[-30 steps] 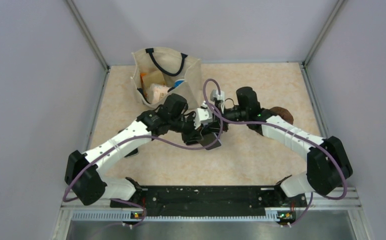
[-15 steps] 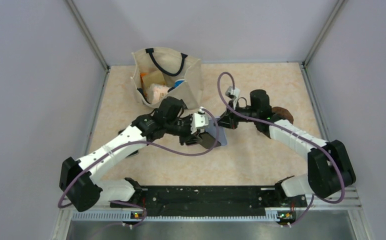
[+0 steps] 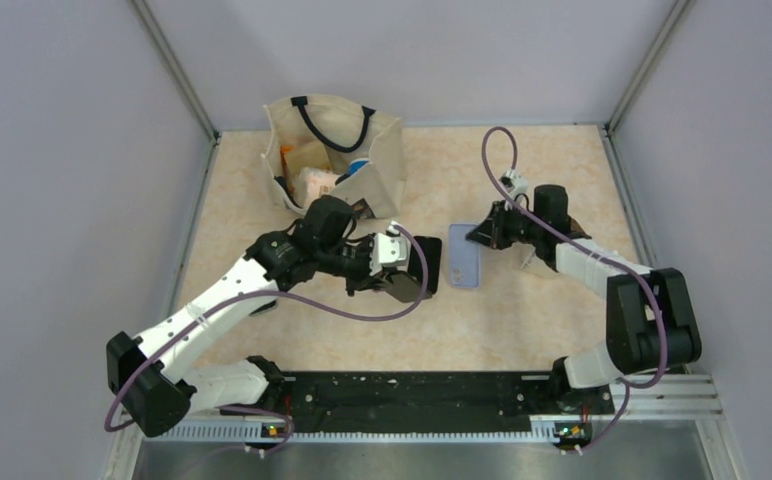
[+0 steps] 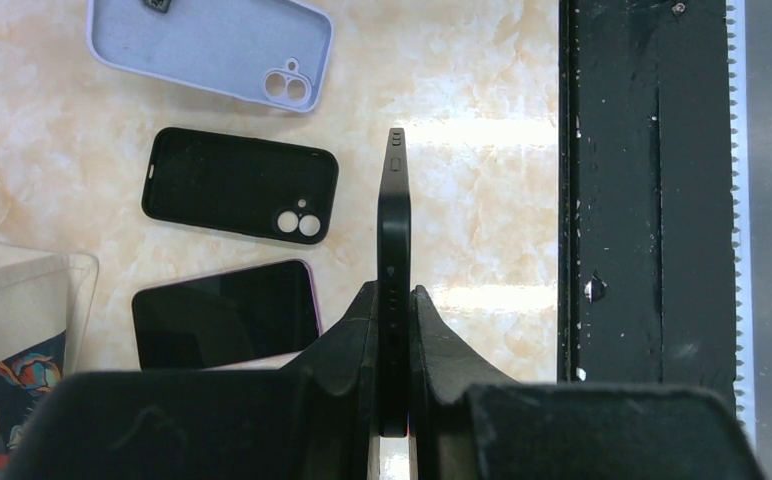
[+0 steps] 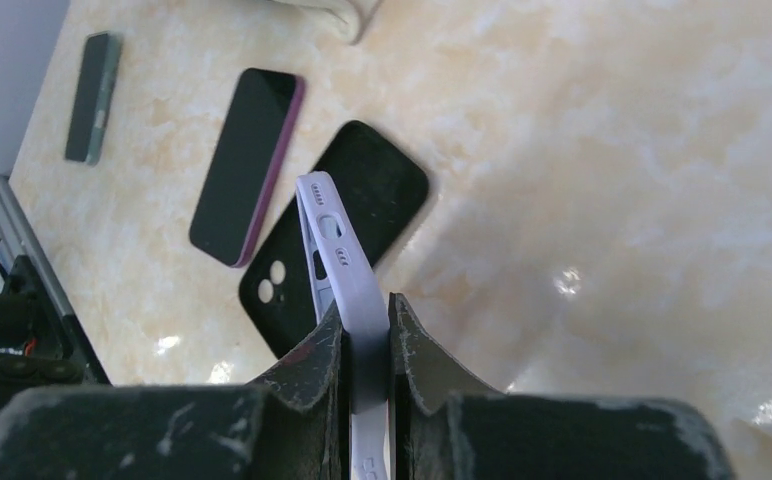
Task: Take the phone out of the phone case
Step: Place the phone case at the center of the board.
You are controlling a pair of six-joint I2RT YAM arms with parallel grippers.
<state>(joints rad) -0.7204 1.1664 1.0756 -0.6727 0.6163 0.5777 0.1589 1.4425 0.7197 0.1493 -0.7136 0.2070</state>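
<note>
My left gripper (image 3: 392, 274) is shut on a black phone (image 3: 412, 289). The left wrist view shows the phone edge-on (image 4: 394, 230) between my fingertips (image 4: 394, 300), held above the table. My right gripper (image 3: 483, 236) is shut on the empty lavender phone case (image 3: 464, 268). The right wrist view shows the case edge-on (image 5: 340, 255) in my closed jaws (image 5: 367, 322). The case also shows at the top of the left wrist view (image 4: 212, 45). Phone and case are apart, with a gap of table between them.
An empty black case (image 4: 240, 185) and a dark phone with a purple rim (image 4: 224, 312) lie on the table below my left arm. A grey-green phone (image 5: 92, 95) lies further left. A cloth bag (image 3: 334, 155) with items stands at the back left. The black base rail (image 4: 652, 190) runs along the near edge.
The two grippers have pulled apart. The right one moved right with the lavender case, the left one stayed nearly in place with the black phone, now out of the case.
</note>
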